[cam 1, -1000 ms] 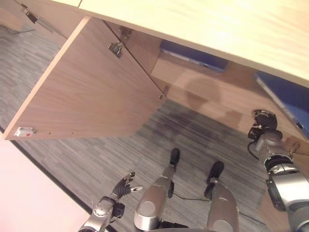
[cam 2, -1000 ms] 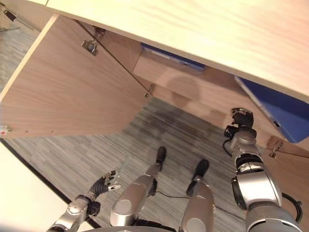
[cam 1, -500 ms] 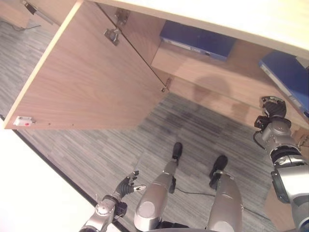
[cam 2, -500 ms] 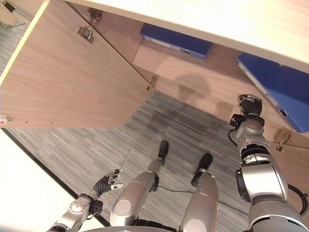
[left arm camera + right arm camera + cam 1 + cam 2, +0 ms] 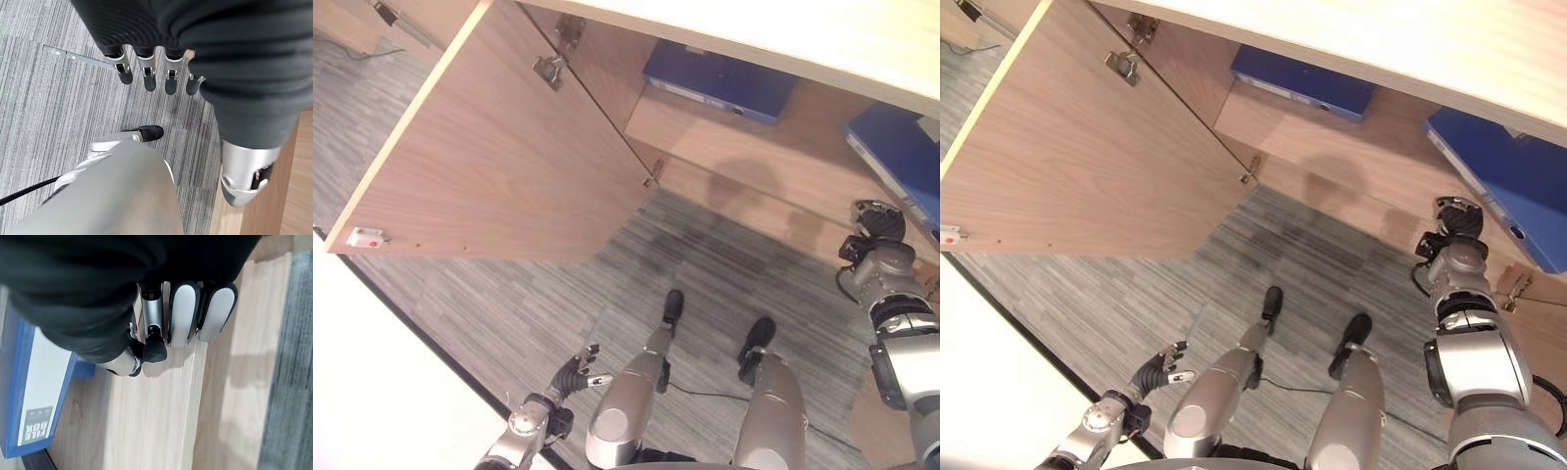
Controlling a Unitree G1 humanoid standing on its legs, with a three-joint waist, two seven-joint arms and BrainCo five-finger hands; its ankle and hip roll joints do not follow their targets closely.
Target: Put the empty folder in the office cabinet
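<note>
under cabinet top, half-hidden blue folder (image 5: 1503, 166)

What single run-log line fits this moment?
left robot hand: open, idle | right robot hand: shut, empty, beside blue folder | cabinet door: open

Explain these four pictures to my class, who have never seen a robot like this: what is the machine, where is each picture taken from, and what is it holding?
This is a two-legged humanoid robot with two silver arms. The two wide pictures come from a stereo camera on its head, looking down at a grey carpet. Before it stands a wooden office cabinet with its door swung open. Two blue folders lie on the shelf: one folder further left, another folder at the right. The two close pictures come from cameras on the wrists. The left hand hangs low over the carpet, fingers relaxed and empty. The right hand is raised at the shelf edge beside the right folder; its fingers are curled, but grip nothing.
</note>
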